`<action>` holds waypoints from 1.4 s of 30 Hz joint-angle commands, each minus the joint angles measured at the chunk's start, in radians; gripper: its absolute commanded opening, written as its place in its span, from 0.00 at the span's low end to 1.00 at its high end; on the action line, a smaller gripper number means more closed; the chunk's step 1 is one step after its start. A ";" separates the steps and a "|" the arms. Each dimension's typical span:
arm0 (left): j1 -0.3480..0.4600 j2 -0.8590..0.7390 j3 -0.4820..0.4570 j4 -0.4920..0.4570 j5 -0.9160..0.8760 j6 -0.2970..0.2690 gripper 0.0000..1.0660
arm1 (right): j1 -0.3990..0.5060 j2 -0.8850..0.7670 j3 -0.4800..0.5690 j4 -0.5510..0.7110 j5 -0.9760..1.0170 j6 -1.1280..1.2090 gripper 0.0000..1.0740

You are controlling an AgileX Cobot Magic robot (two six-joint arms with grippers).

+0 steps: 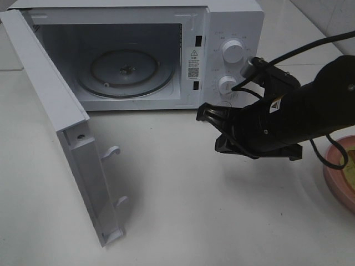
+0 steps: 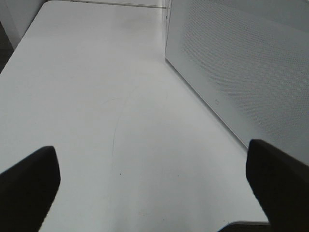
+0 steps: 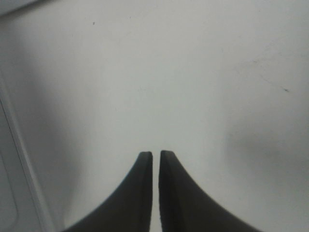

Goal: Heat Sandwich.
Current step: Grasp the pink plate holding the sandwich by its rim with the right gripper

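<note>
Hovering over the white table (image 1: 194, 221), the right gripper (image 1: 203, 114) hangs just in front of the microwave (image 1: 233, 22), below its two dials (image 1: 233, 52). Its black fingertips (image 3: 145, 166) are pressed almost together, only a sliver between them, and they grip nothing, with bare tabletop underneath. Over on the other side, the left gripper (image 2: 150, 145) is spread wide, one dark finger (image 2: 29, 183) at each edge of its wrist view, nothing between them, and a dotted white panel (image 2: 241, 63) of the oven close beside it. The microwave door (image 1: 50, 94) is swung fully open, and the glass turntable (image 1: 125, 72) lies bare inside. And the sandwich (image 1: 349, 177)? It sits on its pink plate (image 1: 331, 166) at the far right edge of the table, half cut off by the frame, well apart from the oven and in front of the right arm.
</note>
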 commanded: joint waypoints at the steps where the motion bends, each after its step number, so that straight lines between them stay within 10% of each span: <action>1: -0.007 -0.015 0.002 -0.002 -0.012 -0.003 0.92 | -0.001 -0.047 0.001 -0.081 0.097 -0.171 0.06; 16: -0.007 -0.015 0.002 -0.002 -0.012 -0.003 0.92 | -0.001 -0.175 -0.011 -0.207 0.440 -0.253 0.19; 27: -0.007 -0.015 0.002 -0.002 -0.012 -0.003 0.92 | -0.001 -0.175 -0.115 -0.375 0.625 -0.263 0.94; 42: -0.007 -0.015 0.002 -0.002 -0.012 -0.003 0.92 | -0.112 -0.175 -0.190 -0.444 0.788 -0.225 0.92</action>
